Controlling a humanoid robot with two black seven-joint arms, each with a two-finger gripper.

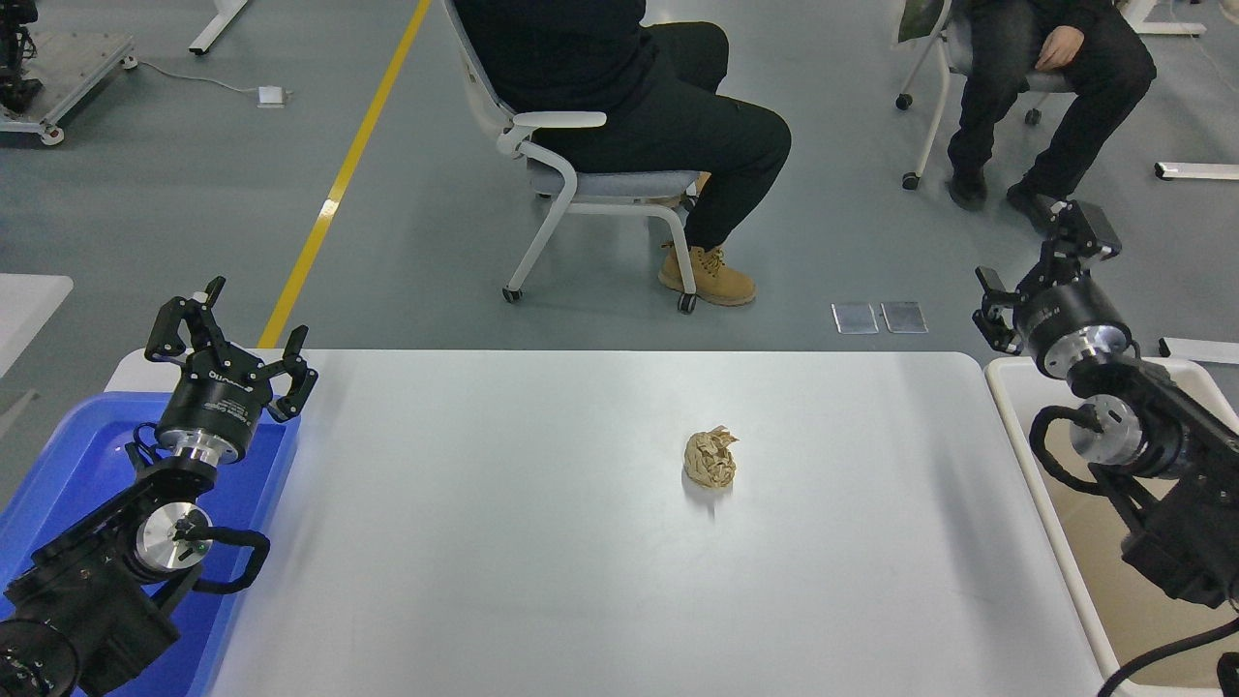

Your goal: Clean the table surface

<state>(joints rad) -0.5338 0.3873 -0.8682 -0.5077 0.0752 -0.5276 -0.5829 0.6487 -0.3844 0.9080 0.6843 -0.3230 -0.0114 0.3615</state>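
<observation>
Head view: right claw (1041,266) raised over the beige bin's (1142,542) far end, fingers apart, holding nothing. White surface (503,542) spreads to its left; a crumpled brown paper wad (710,459) lies there, well apart from the claw. Left claw (225,334) parked over blue tray (58,455), fingers spread.

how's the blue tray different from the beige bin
The blue tray sits at the table's left end, the beige bin at its right end. The tray is bright blue; the bin is pale beige with a white rim. The left arm is parked over the tray, with the left gripper open; the right arm reaches over the bin, right gripper open. Both are rectangular plastic containers beside the white table surface.
</observation>
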